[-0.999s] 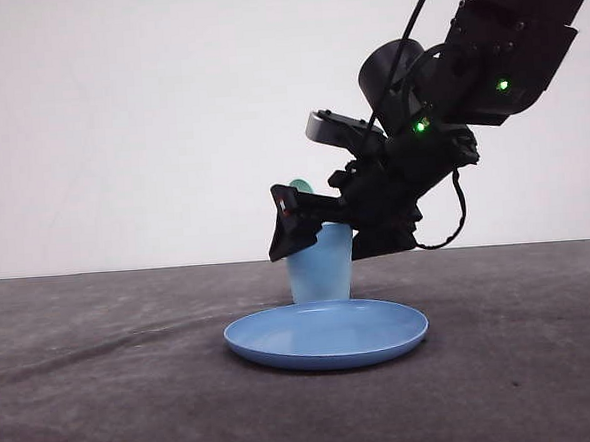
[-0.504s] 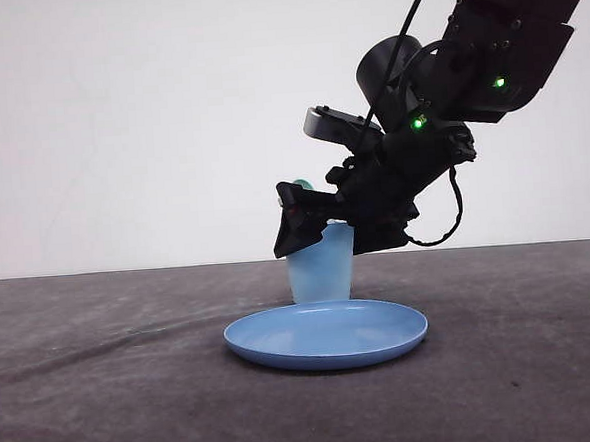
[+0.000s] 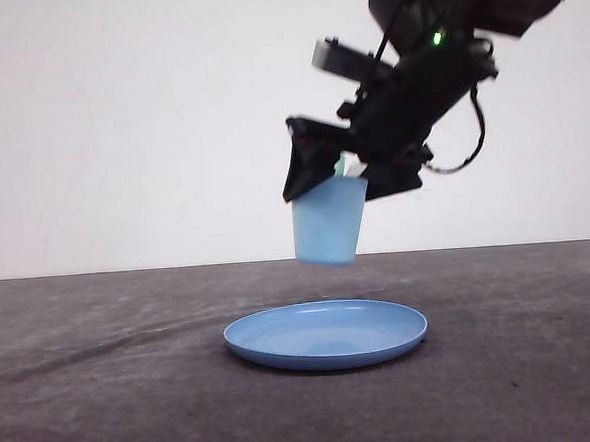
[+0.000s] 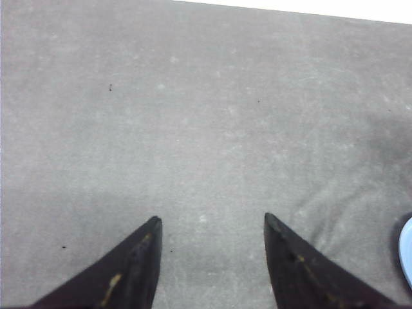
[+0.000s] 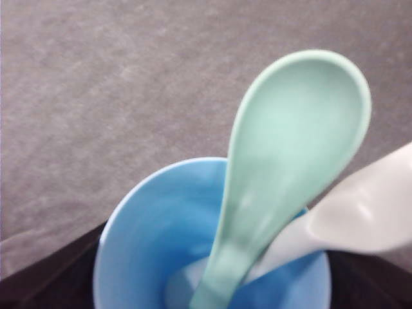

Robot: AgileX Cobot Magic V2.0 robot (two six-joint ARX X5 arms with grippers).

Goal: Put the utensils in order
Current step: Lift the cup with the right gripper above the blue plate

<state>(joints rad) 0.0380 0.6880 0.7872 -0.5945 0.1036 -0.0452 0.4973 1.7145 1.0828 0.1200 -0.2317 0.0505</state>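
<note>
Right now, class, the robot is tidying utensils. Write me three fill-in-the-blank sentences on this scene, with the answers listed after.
1. The right gripper holds the light blue ____ in the air.
2. Below it on the table lies a round blue ____.
3. Inside it stand a white utensil and a mint-green ____.
4. The left gripper has its fingers ____.

Answers: cup; plate; spoon; open
</note>
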